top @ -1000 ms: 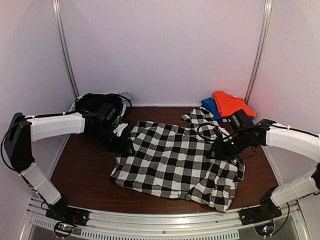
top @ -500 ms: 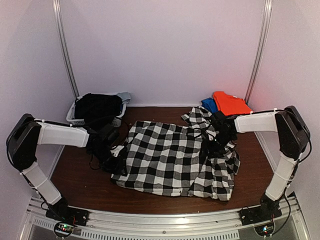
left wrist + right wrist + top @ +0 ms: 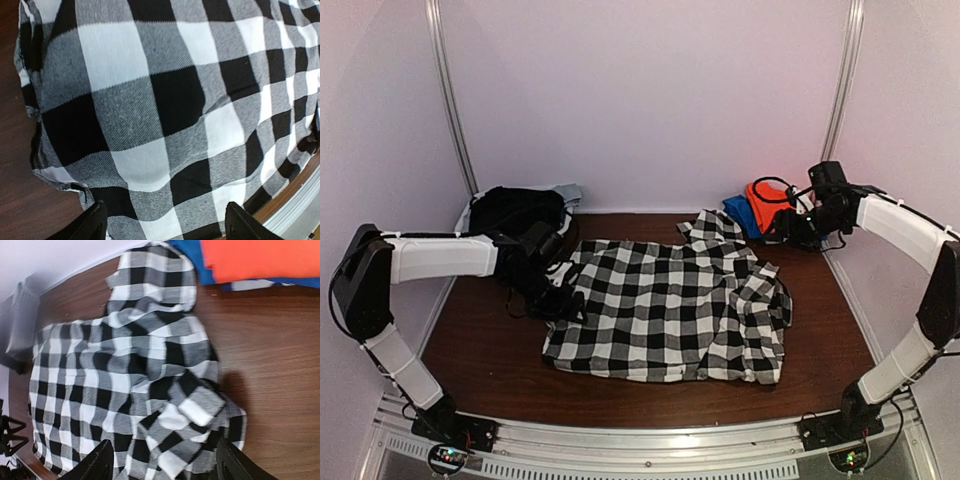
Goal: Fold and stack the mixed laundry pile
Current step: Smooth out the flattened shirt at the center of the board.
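Found checked shirt (image 3: 670, 310) spread nearly flat across middle of brown surface (image 3: 480, 350). Narrower part reaches toward the rear. Right side shows bunched folds, with a sleeve turned in over the body.

Logged left gripper (image 3: 164, 220) at shirt's left edge, low over the cloth. Jaws stand well apart with nothing clamped between them. Checked fabric fills most of the left wrist view beneath, with a strip of bare wood at the left.

Logged right gripper (image 3: 162, 457) raised at far right rear, just beside orange-red garment (image 3: 767, 200) and clear of the shirt. Jaws apart and empty. Looks down from there on shirt's right half and bare wood.

Noted orange-red garment folded and resting on blue cloth (image 3: 737, 211) in back right corner, near the shirt's rear tip but not touching it.

Noted black garment (image 3: 515, 210) heaped in pale basket (image 3: 570, 192) at back left corner, apart from the shirt. Cannot tell how much of the basket it fills.

Confirmed no garment lying on top of the checked shirt.
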`<state>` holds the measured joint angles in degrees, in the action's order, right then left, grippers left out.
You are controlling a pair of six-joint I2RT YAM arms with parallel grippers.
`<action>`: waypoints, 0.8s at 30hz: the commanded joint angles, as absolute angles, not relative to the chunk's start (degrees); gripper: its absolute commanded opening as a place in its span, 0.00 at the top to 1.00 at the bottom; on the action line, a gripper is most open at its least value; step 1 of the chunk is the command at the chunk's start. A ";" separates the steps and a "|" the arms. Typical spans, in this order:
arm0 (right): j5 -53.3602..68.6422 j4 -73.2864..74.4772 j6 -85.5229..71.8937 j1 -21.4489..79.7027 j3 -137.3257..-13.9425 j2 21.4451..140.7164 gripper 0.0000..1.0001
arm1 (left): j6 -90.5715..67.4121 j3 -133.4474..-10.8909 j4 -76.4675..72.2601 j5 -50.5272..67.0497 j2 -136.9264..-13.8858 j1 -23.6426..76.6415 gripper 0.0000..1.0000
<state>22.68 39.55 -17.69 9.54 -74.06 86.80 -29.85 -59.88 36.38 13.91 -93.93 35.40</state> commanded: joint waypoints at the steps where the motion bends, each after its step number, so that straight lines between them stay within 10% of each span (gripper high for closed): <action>1: 19.55 42.32 -15.73 3.38 -71.10 88.66 0.29 | -28.97 -63.58 39.12 11.23 -90.49 35.16 0.15; 13: 25.59 37.78 -13.10 2.90 -72.87 101.12 0.37 | -29.28 -65.71 41.48 8.53 -89.38 34.61 0.09; 20: 31.16 38.27 -11.53 3.37 -75.33 99.76 0.99 | -27.95 -65.85 43.22 7.57 -87.69 32.35 0.08; 24: 35.19 38.86 -12.30 8.24 -76.05 92.64 1.00 | -27.69 -64.48 43.44 8.83 -84.12 28.34 0.06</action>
<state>29.43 39.05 -12.27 3.62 -73.36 100.53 -28.86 -64.29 42.85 8.78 -88.75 31.97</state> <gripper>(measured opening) 0.008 0.927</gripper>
